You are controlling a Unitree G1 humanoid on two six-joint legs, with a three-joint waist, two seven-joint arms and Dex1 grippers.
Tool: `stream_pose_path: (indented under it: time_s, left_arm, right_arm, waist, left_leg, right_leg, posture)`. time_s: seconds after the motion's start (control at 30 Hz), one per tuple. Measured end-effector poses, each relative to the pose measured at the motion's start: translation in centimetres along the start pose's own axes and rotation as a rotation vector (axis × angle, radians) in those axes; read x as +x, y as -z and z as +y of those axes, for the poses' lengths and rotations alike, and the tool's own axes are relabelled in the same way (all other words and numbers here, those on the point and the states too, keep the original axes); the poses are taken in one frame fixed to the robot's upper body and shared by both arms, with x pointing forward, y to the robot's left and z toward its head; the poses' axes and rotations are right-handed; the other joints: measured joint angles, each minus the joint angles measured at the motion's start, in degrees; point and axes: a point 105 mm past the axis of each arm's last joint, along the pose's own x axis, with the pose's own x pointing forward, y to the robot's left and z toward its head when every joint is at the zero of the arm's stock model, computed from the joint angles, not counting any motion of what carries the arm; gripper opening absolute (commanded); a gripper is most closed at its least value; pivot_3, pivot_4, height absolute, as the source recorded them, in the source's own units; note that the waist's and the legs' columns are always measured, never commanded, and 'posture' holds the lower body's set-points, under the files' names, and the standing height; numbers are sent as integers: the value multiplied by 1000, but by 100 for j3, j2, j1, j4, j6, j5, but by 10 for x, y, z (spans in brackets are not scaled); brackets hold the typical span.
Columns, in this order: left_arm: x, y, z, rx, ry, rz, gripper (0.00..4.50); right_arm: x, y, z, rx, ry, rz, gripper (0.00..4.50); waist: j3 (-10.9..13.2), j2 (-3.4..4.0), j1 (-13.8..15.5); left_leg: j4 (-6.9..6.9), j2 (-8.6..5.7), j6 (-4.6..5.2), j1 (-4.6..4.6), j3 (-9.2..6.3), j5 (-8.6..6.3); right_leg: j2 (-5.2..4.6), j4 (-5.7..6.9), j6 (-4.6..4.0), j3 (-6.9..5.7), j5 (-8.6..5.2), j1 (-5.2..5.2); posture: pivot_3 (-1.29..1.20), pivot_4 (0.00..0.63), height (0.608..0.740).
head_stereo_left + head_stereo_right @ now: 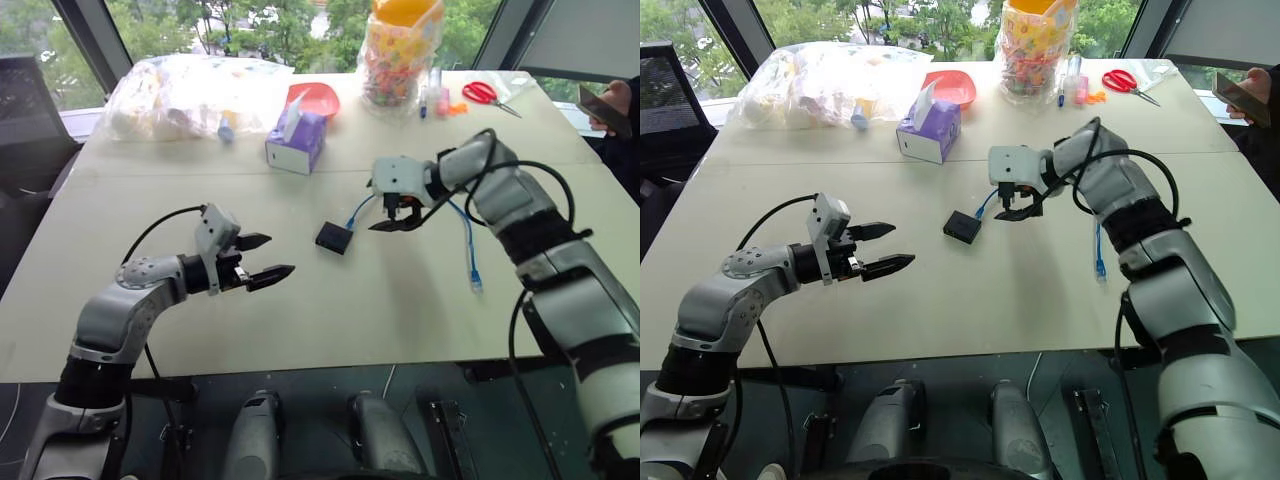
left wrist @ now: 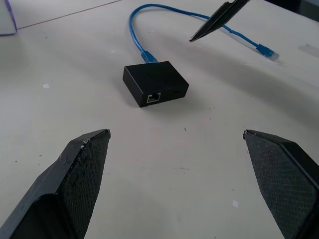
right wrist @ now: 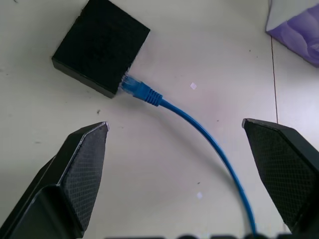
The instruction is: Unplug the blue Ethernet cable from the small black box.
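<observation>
Black, cross-hatched fingers of the right gripper (image 1: pixel 398 217) stand spread wide with nothing between them; we find it poised above the table, angled down over the blue Ethernet cable (image 3: pixel 199 130). In the right wrist view the cable runs up between the two fingers (image 3: pixel 82 169), and its plug sits seated in a side face of the small black box (image 3: pixel 102 45).

We note the left gripper (image 1: pixel 262 258) likewise parted and empty, held level above the table (image 1: pixel 300 310) on the robot's left, pointing toward the box and well apart from it. From the left wrist view we see the box (image 2: pixel 155 82) lying flat, a free socket in the face toward that gripper, the cable entering the opposite side.

From the box the cable curves away toward the robot's right, passes under the right gripper, then trails back toward the near edge, where its loose clear plug end (image 1: pixel 476 285) lies on the table.

Farther back we record a purple tissue box (image 1: pixel 296 140), a red bowl (image 1: pixel 314 98) behind it, a clear plastic bag of items (image 1: pixel 190 92), a jar of coloured sweets (image 1: pixel 398 55) and red-handled scissors (image 1: pixel 484 94). At the far right edge a person's hand (image 1: pixel 618 100) holds a phone.
</observation>
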Motion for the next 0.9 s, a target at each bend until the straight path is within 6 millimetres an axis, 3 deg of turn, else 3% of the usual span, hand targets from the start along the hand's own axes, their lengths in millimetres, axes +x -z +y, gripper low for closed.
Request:
stream_pose_path:
  time_s: [0.1,0.27,0.53,0.67,0.8,0.87,0.9]
  left_arm:
    - [0,1,0,8,-6,-1,4453]
    - [-1,9,-5,-9,-18,-1,4453]
    - [-12,16,-7,-14,-89,0,4453]
    - [-16,16,-7,-10,-122,-6,4500]
    - [-21,19,-6,-15,-156,-4,4500]
    - [-22,21,-7,-17,-161,-1,4500]
    - [-22,20,-8,-14,-161,-3,4500]
  right_arm:
    - [9,0,-1,-41,-35,32,4500]
    - [28,-20,-4,-163,-92,79,4500]
    - [44,-19,2,-290,-137,195,4500]
    - [48,-20,8,-308,-179,218,3186]
    - [54,-22,18,-286,-254,235,882]
    - [56,-25,20,-287,-269,235,25]
    - [57,-27,20,-288,-269,233,25]
  waist:
    - [1,1,17]
    - [1,2,-1]
    - [1,4,13]
    - [1,3,7]
    - [0,2,-67]
    - [0,1,-121]
    - [0,1,-139]
  left_leg:
    - [0,-1,-4,-2,1,3]
    - [-7,0,-5,-1,-1,3]
    - [-3,0,-18,4,-3,10]
    - [-9,0,-22,49,-2,10]
    - [-18,1,-22,85,-2,10]
    - [-16,1,-22,87,-3,11]
    - [-15,1,-22,89,-3,11]
  right_leg:
    - [-3,1,0,0,0,1]
    - [-2,17,2,-1,2,-5]
    - [-3,21,-1,-4,2,-2]
    - [-4,22,-21,-4,-9,34]
    - [-4,25,-22,-3,-10,60]
    - [-4,31,-22,-3,-10,59]
    - [-4,36,-22,-3,-10,58]
  posture:
    - [0,150,735]
    - [0,150,735]
    - [0,150,735]
    - [0,150,735]
    - [0,150,735]
    - [0,150,735]
    - [0,150,735]
